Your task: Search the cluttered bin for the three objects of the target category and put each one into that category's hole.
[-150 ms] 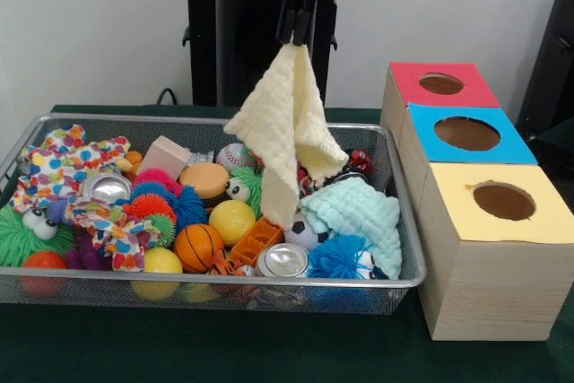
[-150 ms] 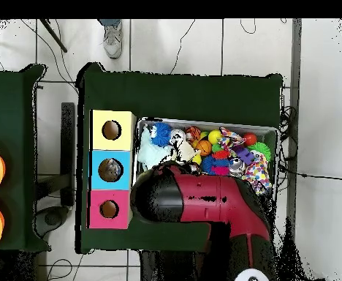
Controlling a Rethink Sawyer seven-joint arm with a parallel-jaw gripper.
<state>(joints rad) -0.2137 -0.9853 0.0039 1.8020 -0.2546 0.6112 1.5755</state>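
With the gripper (image 1: 297,39) clamped on the cream cloth (image 1: 285,127), the cloth should be carried well clear above the wire bin (image 1: 408,248) before being lowered over a box hole.

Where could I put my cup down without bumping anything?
On the bare green table in front of the wire bin. The bin itself is packed with toys.
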